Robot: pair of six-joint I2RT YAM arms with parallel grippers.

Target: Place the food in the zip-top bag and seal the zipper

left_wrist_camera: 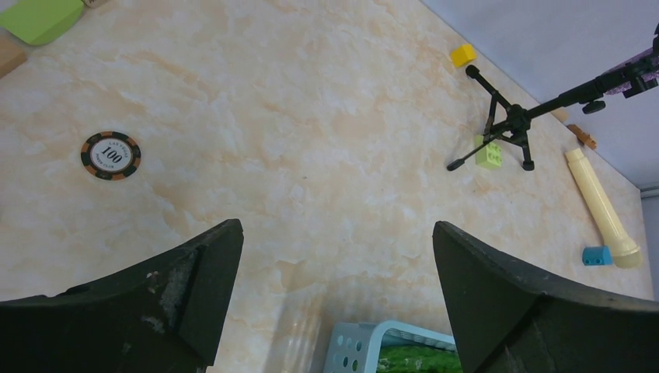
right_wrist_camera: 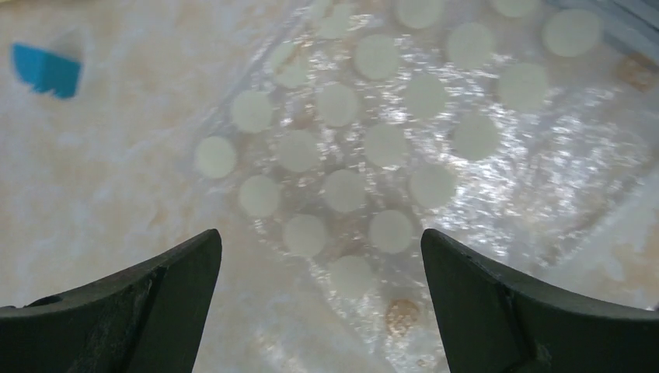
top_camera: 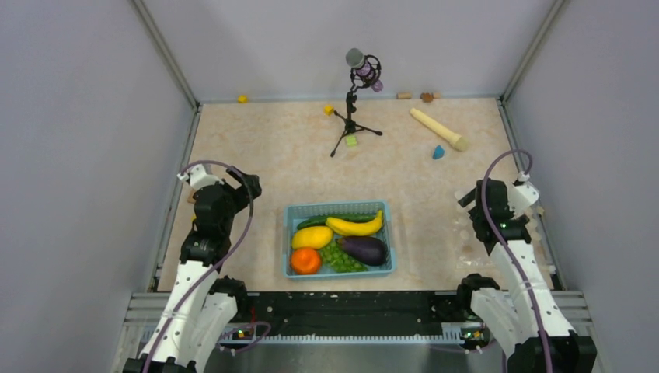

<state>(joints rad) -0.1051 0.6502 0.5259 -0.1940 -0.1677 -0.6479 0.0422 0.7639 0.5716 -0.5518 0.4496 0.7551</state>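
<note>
Clear plastic with white dots, the zip-top bag (right_wrist_camera: 373, 140), lying flat on the counter (top_camera: 256, 148) at about four o'clock in the top view, directly beneath the right arm (top_camera: 505, 221), with no food inside as far as the wrist view shows. Barely begun, by the look of it: all the food sitting in the light blue basket (top_camera: 288, 233) at six o'clock by the counter's near edge — banana (top_camera: 353, 226), yellow oval fruit (top_camera: 311, 237), orange (top_camera: 305, 261), grapes (top_camera: 339, 258), eggplant (top_camera: 364, 249), and cucumber (top_camera: 311, 221) along the back. Left to do, as a judgement: carrying each piece across, filling the bag, then pressing the zipper shut. No telling from these views where that strip runs or whether the mouth stands open. Right jaws spread wide, gripping nothing, pointed down over the dotted film. Left arm (top_camera: 210, 221) folded at eight o'clock, wrist angled toward the counter's far side — left jaws likewise wide apart and holding nothing, with the basket's corner just showing at the bottom of that wrist view.
</note>
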